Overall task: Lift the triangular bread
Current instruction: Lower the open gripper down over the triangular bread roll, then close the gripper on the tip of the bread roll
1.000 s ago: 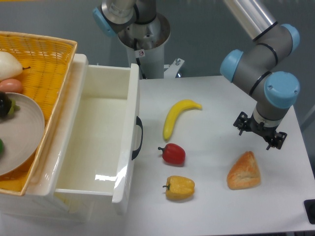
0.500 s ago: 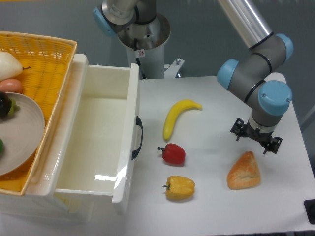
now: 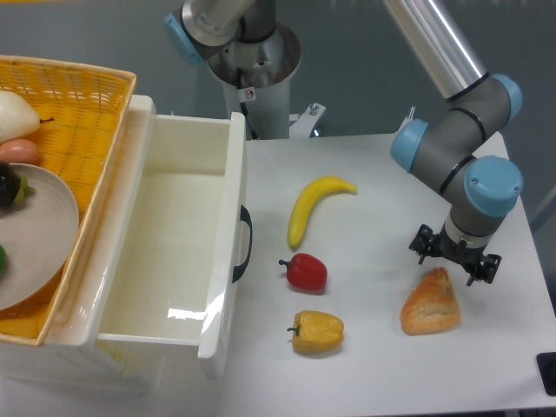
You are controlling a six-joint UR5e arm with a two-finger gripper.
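Hovering right over the pointed tip of the triangular bread [image 3: 430, 303], tool [image 3: 455, 260] with fingers apart and gripping nothing. Lying flat on the white surface [image 3: 373, 187], bread near the right edge, well right of the yellow pepper [image 3: 317, 331] and red pepper [image 3: 305, 272].

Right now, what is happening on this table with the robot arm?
The arm's gripper hangs just above the pointed tip of the triangular bread, which lies on the table and is not yet grasped. The jaws look spread. Nearby lie a banana, a red pepper and a yellow pepper, beside an open white drawer.
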